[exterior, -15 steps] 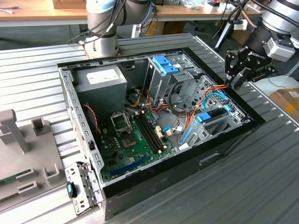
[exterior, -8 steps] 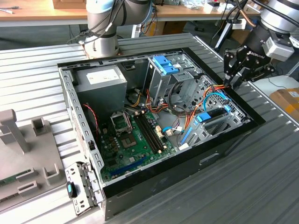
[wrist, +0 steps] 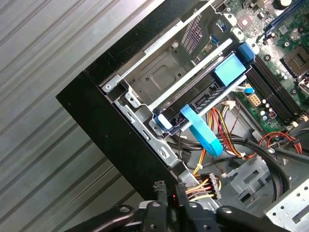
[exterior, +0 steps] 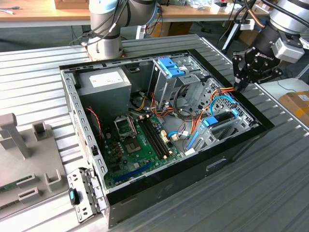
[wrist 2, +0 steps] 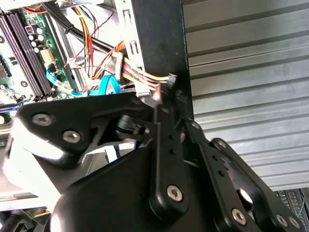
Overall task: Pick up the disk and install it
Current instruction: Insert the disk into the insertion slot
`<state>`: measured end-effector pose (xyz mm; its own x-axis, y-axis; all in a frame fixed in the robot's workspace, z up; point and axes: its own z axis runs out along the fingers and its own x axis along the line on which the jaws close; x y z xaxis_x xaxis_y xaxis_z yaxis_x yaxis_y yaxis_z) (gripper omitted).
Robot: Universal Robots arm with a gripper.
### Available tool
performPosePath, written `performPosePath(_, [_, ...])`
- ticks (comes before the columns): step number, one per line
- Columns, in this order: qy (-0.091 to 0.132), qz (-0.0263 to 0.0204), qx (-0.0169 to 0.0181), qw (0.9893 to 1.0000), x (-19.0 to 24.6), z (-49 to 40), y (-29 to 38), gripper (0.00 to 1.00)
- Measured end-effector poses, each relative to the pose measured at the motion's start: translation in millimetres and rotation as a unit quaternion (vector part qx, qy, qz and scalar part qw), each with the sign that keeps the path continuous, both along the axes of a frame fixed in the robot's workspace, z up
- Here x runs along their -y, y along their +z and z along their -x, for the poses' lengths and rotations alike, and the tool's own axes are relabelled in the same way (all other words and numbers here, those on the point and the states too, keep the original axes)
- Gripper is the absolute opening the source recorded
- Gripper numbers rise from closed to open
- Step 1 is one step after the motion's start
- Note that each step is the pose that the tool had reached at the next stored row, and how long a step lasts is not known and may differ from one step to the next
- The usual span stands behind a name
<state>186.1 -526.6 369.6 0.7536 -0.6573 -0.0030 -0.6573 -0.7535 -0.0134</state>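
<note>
The disk (wrist: 212, 94) looks already seated in the computer case's (wrist: 111, 130) bay, while the hand (wrist: 168, 191), closed on a connector on yellow and red wires, hangs at the case's rim.

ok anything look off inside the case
Mostly the wiring: a connector on yellow and red wires is at the case rim, seemingly plugged into nothing, held in the gripper. No damage shows.
</note>
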Motion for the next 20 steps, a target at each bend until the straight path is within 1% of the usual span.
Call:
performPosePath(2, [0.000, -0.0001, 0.0000, 1.0000, 0.0, 0.0, 0.3, 0.11])
performPosePath(8, [0.000, 0.0000, 0.0000, 1.0000, 0.0, 0.0, 1.4, 0.11])
performPosePath(9, [0.000, 0.0000, 0.0000, 1.0000, 0.0, 0.0, 1.5, 0.18])
performPosePath(10, [0.000, 0.0001, 0.0000, 1.0000, -0.1, 0.0, 0.9, 0.18])
performPosePath(12, [0.009, 0.0004, 0.0000, 1.0000, 0.0, 0.1, 0.7, 0.18])
performPosePath(14, [0.029, 0.0005, 0.0000, 0.9996, 0.0, 0.1, 0.6, 0.18])
performPosePath(17, [0.030, 0.0005, 0.0000, 0.9996, 0.0, 0.1, 0.6, 0.19])
performPosePath(18, [0.055, 0.0011, 0.0000, 0.9985, 0.1, 0.2, 0.4, 0.25])
performPosePath(19, [0.082, 0.0025, 0.0000, 0.9966, 0.1, 0.2, -0.6, 0.25])
performPosePath(20, [0.091, 0.0026, -0.0001, 0.9959, 0.1, 0.1, -1.8, 0.25])
